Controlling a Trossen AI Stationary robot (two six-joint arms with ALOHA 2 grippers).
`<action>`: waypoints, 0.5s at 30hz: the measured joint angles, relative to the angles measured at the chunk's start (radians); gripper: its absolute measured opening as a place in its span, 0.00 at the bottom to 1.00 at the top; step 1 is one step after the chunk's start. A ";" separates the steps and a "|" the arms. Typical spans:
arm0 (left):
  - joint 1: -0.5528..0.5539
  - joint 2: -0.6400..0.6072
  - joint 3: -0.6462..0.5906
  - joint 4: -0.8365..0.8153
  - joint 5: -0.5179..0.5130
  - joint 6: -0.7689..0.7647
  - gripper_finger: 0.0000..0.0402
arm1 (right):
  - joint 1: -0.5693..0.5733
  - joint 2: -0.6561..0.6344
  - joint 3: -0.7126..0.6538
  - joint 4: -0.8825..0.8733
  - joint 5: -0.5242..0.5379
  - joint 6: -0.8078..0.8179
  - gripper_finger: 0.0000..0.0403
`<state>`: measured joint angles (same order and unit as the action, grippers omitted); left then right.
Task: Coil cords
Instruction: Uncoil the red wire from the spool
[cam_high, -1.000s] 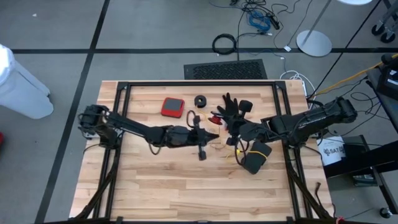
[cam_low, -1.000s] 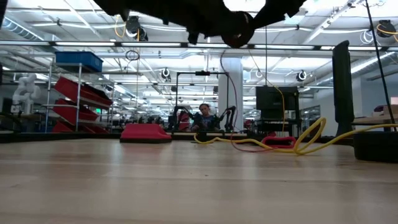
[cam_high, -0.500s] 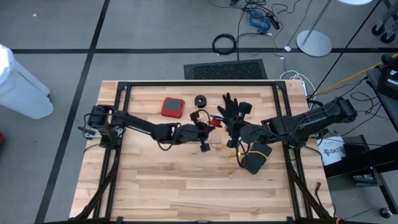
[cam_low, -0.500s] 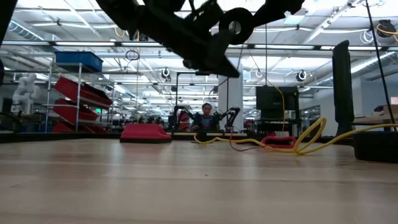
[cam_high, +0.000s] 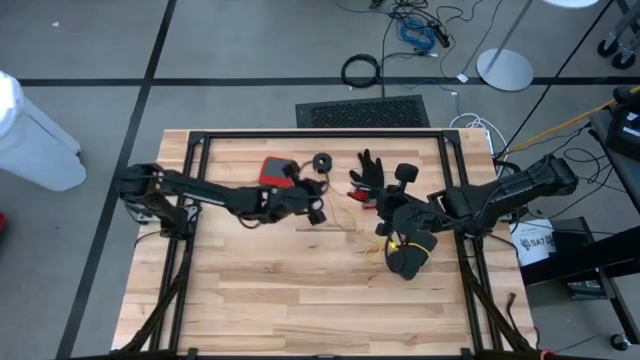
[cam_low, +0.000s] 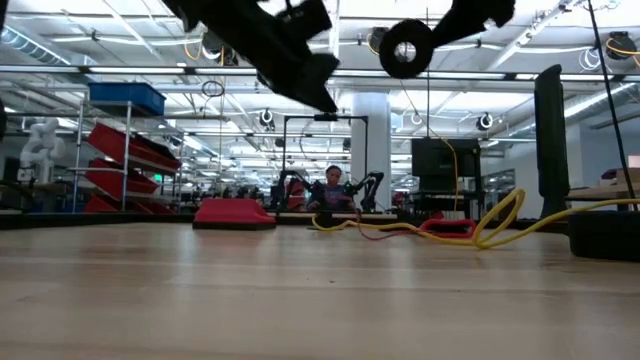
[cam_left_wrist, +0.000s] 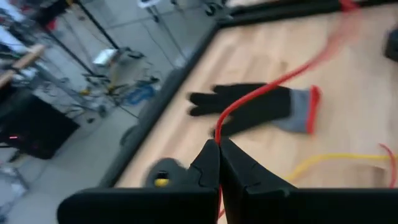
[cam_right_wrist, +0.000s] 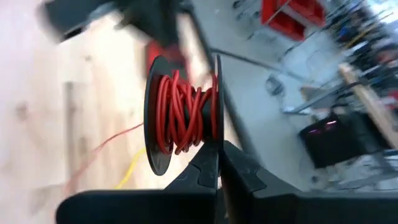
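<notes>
A thin red-orange cord (cam_left_wrist: 267, 87) runs from my left gripper (cam_left_wrist: 218, 144) over the table to a small black reel (cam_right_wrist: 183, 115), which has red turns wound on it. My right gripper (cam_right_wrist: 219, 148) is shut on the reel. In the high view my left gripper (cam_high: 318, 208) hangs over the table's middle. The reel (cam_high: 405, 172) is to its right, above the black glove (cam_high: 372, 170). The yellow cord (cam_high: 368, 246) lies loose on the wood. A second black reel (cam_high: 322, 161) rests flat near the far edge. My left gripper pinches the red-orange cord (cam_left_wrist: 219, 135) between its two shut fingertips. The cord leaves the tips and runs away over the glove, clear of the table. My right gripper pinches the rim of one reel flange (cam_right_wrist: 216, 138) between its shut fingers. The reel (cam_low: 405, 47) is lifted clear of the table, standing on edge.
A red pad (cam_high: 277, 172) lies near the far edge beside my left arm. A black-and-yellow object (cam_high: 410, 252) sits under my right arm. The black glove (cam_left_wrist: 249, 109) with a grey cuff lies flat. A black frame (cam_high: 320, 134) borders the wooden top.
My left gripper, still shut on the red-orange cord, has drawn away from the reel toward the table's left and far edge, and has tipped down a little. My right gripper has carried the reel slightly toward the right.
</notes>
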<state>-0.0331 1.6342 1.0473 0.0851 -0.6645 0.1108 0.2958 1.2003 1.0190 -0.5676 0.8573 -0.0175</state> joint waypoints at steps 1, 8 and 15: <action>0.000 -0.023 -0.004 0.003 -0.004 0.001 0.00 | 0.000 -0.002 0.000 -0.021 -0.019 0.022 0.00; -0.021 -0.120 -0.010 0.022 0.015 0.002 0.00 | -0.009 0.001 0.000 -0.118 -0.049 0.105 0.00; -0.099 -0.082 -0.010 0.169 0.287 0.004 0.00 | -0.069 0.002 0.000 -0.109 -0.005 0.129 0.00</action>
<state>-0.1321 1.5519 1.0370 0.2536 -0.3774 0.1144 0.2267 1.2022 1.0195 -0.6769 0.8518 0.1120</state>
